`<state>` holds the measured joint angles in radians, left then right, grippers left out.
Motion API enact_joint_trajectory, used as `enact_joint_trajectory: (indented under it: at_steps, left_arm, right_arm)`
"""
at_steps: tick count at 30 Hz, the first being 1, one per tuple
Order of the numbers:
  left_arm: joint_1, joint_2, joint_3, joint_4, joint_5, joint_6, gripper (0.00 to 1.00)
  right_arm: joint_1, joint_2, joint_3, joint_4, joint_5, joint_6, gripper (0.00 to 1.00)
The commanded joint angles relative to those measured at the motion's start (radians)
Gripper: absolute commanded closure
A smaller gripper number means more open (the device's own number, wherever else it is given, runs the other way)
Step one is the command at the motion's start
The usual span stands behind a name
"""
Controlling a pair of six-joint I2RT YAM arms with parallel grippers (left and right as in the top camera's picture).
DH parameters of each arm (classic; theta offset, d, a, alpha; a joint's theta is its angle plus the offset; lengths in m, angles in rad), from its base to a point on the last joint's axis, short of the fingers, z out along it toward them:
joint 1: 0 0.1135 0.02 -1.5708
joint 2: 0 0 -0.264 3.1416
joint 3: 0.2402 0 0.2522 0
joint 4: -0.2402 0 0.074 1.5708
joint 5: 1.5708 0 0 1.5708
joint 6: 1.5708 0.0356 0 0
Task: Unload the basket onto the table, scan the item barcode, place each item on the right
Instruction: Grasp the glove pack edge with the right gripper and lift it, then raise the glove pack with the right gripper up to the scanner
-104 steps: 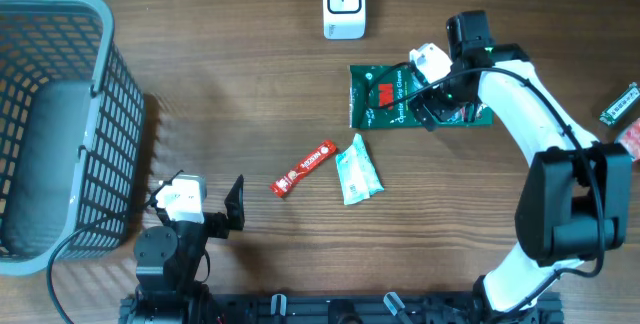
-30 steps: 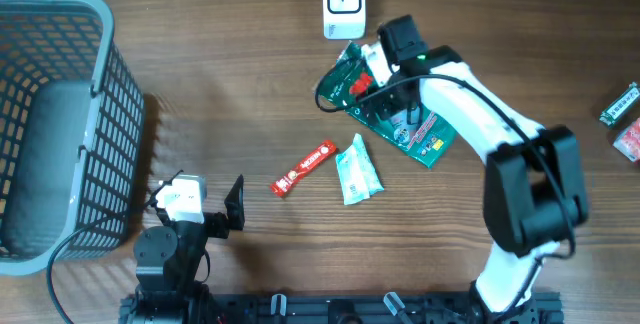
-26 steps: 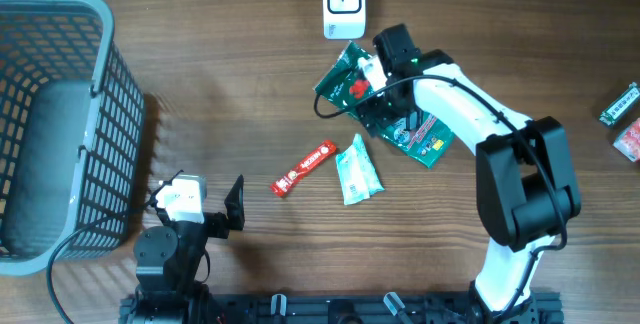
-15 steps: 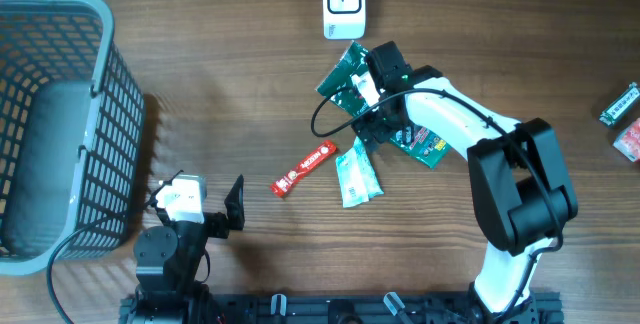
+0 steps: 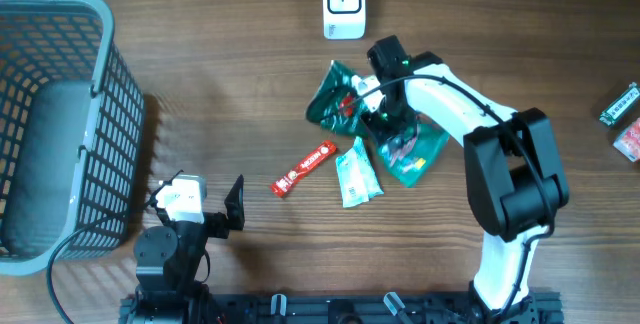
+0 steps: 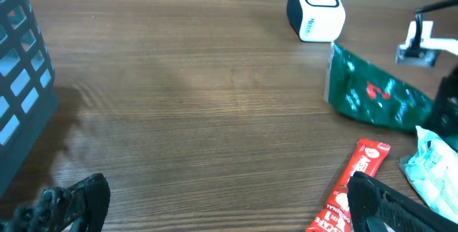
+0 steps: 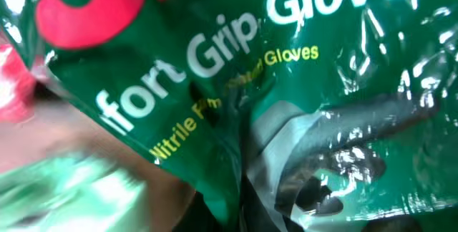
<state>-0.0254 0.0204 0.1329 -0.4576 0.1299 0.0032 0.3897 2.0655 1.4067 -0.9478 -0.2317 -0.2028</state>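
Holding the glove packet [image 5: 328,104] just below the scanner [image 5: 343,4].
My right fingers [image 5: 378,114] are clamped shut on the packet at centre frame (crumpled, long axis running upper left to lower right), and the scanner lies near, toward the top edge. My left fingers [image 5: 235,204] gape empty at lower left, well apart.

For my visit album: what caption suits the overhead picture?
Right tool clamps a green glove packet near the white scanner; left tool sits open beside the basket.

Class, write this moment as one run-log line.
right jaws: shut on glove pack | left jaws: open, holding nothing | scanner: beyond glove pack, not touching
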Motion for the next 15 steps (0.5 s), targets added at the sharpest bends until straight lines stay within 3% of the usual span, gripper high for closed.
enact_joint_trajectory:
  at_steps: [1, 4, 10, 12, 15]
  left_arm:
    - [-0.002, -0.005, 0.001, -0.004, 0.015, 0.016, 0.00]
    - [-0.002, -0.005, 0.001, -0.005, 0.015, 0.016, 0.00]
    - [-0.002, -0.005, 0.001, -0.004, 0.015, 0.016, 0.00]
    - [-0.002, -0.005, 0.001, -0.004, 0.015, 0.016, 0.00]
    - [-0.002, -0.005, 0.001, -0.004, 0.015, 0.016, 0.00]
  right_arm:
    - [0.015, -0.062, 0.109, -0.124, -0.227, 0.106, 0.95]
    - [0.012, -0.188, 0.173, -0.189, -0.283, 0.236, 0.95]
    - [-0.066, -0.351, 0.176, -0.173, -0.772, 0.460, 0.96]
    - [-0.073, -0.351, 0.172, -0.067, -0.963, 0.467, 0.96]
    - [-0.073, -0.347, 0.154, 0.318, -1.287, 0.520, 0.95]
